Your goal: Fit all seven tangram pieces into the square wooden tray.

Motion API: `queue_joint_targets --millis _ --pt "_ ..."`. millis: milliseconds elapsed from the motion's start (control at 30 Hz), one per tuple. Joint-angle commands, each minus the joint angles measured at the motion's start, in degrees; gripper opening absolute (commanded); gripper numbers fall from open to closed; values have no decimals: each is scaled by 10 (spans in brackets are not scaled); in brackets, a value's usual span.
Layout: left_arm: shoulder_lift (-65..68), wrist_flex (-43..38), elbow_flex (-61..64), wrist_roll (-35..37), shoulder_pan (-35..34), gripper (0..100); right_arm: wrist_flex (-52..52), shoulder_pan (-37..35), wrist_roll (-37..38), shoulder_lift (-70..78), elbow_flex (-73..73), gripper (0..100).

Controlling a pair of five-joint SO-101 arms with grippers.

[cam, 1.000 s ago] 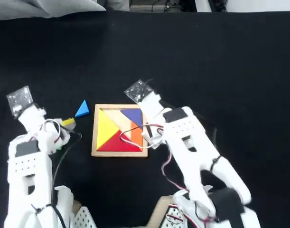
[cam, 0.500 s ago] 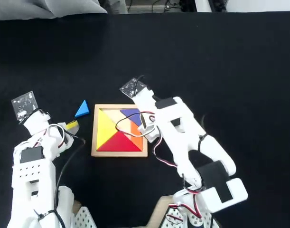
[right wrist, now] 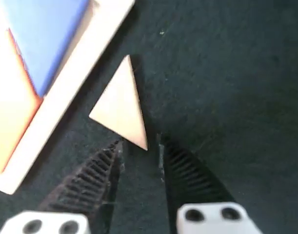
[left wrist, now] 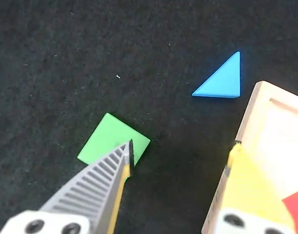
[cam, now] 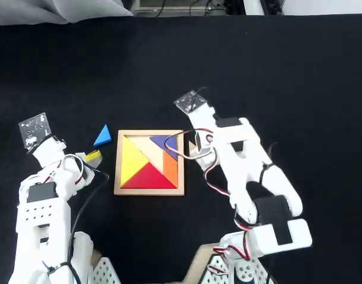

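No legible text, numbers or signs, left speckled plate (cam: pixel 34 129) and right speckled plate (cam: pixel 191 102) on the arms' wrists carry marks too fine to read, wooden tray (cam: pixel 149 192) rim unprinted

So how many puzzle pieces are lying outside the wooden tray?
3: a light blue triangle left of the tray, a green square at the left fingers, and a cream triangle beside the tray's right edge. Others may lie hidden.
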Motion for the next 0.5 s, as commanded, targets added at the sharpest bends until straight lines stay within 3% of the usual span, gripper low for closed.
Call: queue_joint_targets --millis 0,233,467 --pt "-8 -4 -4 4 7 310 21 8 2 -61 -17 110" --pt "-9 -4 -4 4 5 310 20 -85 -24 -73 -22 242" --pt "-10 -4 1 4 5 310 -4 -95 -7 -73 -22 234"
